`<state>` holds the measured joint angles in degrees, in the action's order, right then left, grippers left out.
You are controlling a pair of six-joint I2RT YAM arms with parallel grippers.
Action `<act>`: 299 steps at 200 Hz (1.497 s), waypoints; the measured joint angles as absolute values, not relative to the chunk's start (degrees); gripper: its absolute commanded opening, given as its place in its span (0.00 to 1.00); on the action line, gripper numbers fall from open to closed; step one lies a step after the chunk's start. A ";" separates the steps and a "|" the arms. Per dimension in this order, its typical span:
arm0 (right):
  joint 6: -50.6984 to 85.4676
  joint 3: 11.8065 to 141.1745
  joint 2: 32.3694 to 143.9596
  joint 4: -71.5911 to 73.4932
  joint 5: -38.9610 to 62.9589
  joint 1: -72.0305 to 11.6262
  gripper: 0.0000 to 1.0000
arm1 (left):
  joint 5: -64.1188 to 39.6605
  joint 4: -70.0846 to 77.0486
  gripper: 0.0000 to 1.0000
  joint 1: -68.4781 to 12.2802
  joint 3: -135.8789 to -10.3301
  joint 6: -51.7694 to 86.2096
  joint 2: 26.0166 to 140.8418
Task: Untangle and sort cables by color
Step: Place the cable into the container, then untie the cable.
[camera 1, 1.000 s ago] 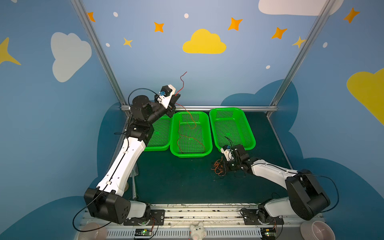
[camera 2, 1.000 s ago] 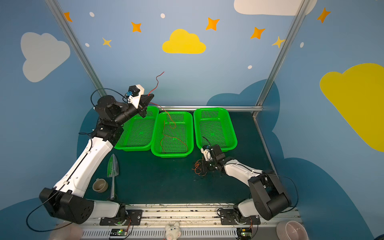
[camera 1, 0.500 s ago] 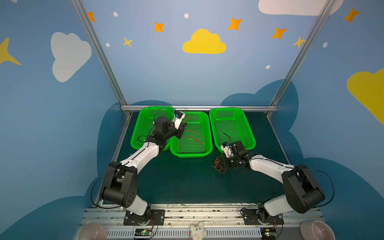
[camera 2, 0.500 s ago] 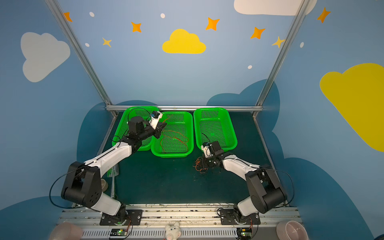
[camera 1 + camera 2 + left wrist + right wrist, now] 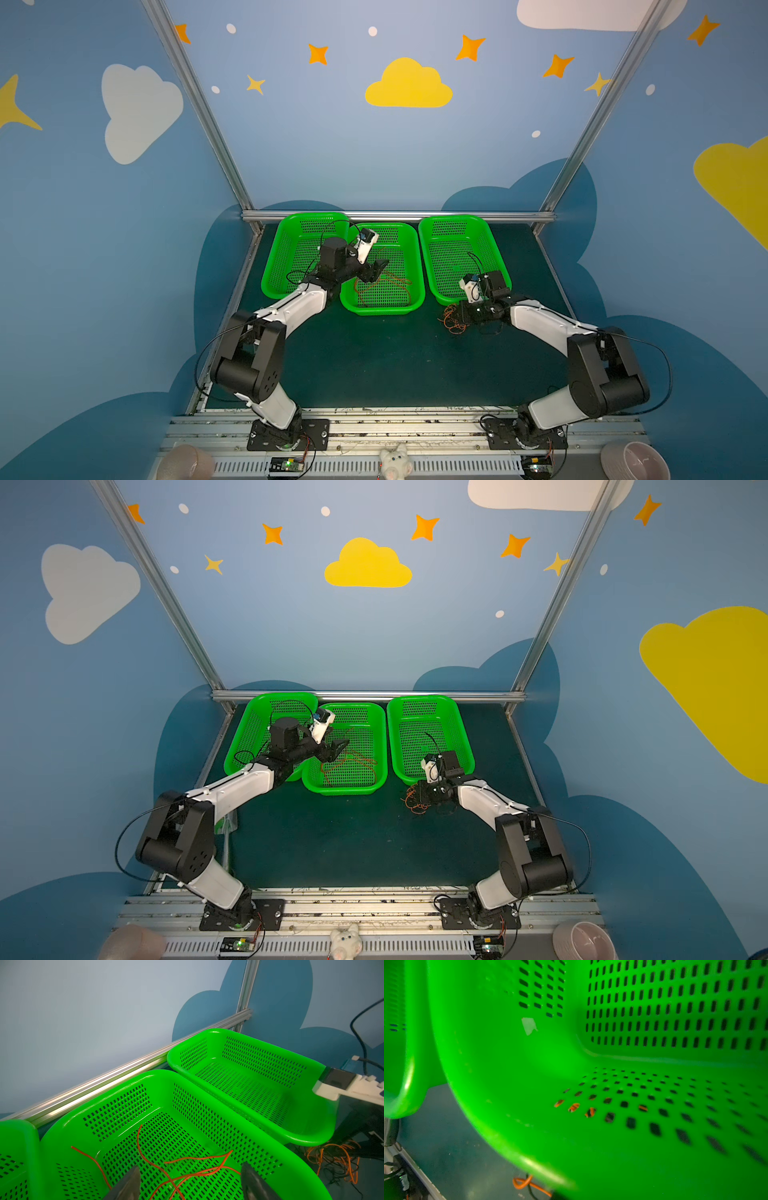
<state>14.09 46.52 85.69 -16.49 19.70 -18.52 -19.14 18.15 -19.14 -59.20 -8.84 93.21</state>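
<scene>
**Red cable in middle basket; mixed tangle on the table.**

The left end effector (image 5: 379, 267) is held just above the middle basket (image 5: 382, 310) at centre frame, jaws wide apart and empty. The red cable (image 5: 384, 286) lies looped beneath it, spread mostly crosswise. The orange-and-black tangle (image 5: 452, 321) is seen to the lower right on the table (image 5: 395, 361), with no clear long axis. The right end effector (image 5: 462, 318) is nearer, set low against the tangle and closed. Whether a strand is pinched cannot be told.

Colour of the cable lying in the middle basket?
Red; the cable shows best in the left wrist view.
</scene>
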 measured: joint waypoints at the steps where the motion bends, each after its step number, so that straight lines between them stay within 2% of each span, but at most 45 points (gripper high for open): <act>1: 14.09 46.52 85.56 -16.53 19.79 -18.52 0.00 | -18.96 17.89 0.79 -19.31 -59.24 -9.08 93.12; 17: 14.06 46.02 83.42 -17.23 21.41 -18.59 0.00 | -18.17 15.33 0.84 -21.41 -59.99 -11.90 91.88; 39: 14.35 44.95 80.20 -17.91 23.44 -18.59 0.00 | -18.02 14.09 0.84 -24.47 -59.33 -14.94 88.27; 101: 17.04 44.10 73.10 -18.31 30.41 -18.06 0.00 | -18.46 15.62 0.77 -33.12 -50.00 -20.67 79.33; 142: 20.21 44.10 70.54 -17.87 34.06 -17.39 0.00 | -18.46 18.52 0.76 -40.38 -43.29 -20.16 78.63; 185: 23.46 45.95 69.28 -17.63 36.73 -15.81 0.00 | -21.23 23.18 0.76 -43.48 -38.76 -19.97 78.65; 243: 28.38 49.06 69.21 -16.36 39.68 -15.18 0.00 | -20.34 31.88 0.72 -49.21 -38.74 -21.26 86.11; 299: 32.18 49.32 68.10 -15.77 41.17 -15.18 0.00 | -7.99 42.15 0.67 -54.19 -39.44 -24.71 95.37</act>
